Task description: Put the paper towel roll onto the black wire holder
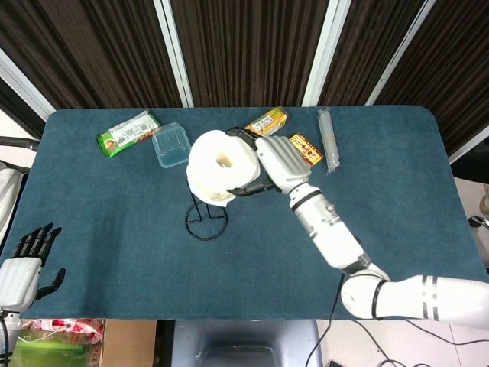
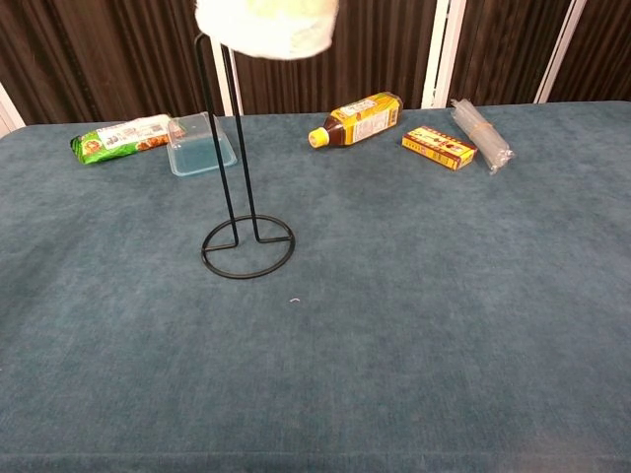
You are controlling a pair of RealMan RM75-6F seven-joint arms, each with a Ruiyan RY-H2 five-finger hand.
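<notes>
Two hands show in our head view: our right hand (image 1: 275, 162) grips the roll (image 1: 220, 166), fingers wrapped round its side, and holds it in the air above the holder (image 1: 206, 219). From the head camera the roll covers the top of the holder's upright wire and only the wire's lower part and the round base ring show below it. In the chest view only the bottom of the roll appears at the top edge of the picture, right at the looped top of the wire; we cannot tell whether the wire has entered the core. The holder stands upright on the table (image 1: 397, 199), near its middle. Our left hand (image 1: 24, 267) hangs off the near left corner of the table, fingers spread and holding nothing. Along the far side lie a green packet (image 1: 128, 133) and, just beside it, a clear box (image 1: 171, 144). Further right lie a bottle (image 1: 269, 122) on its side, partly hidden by our right hand in the head view, a small carton (image 1: 305, 149), and a clear sleeve (image 1: 328, 139).
</notes>
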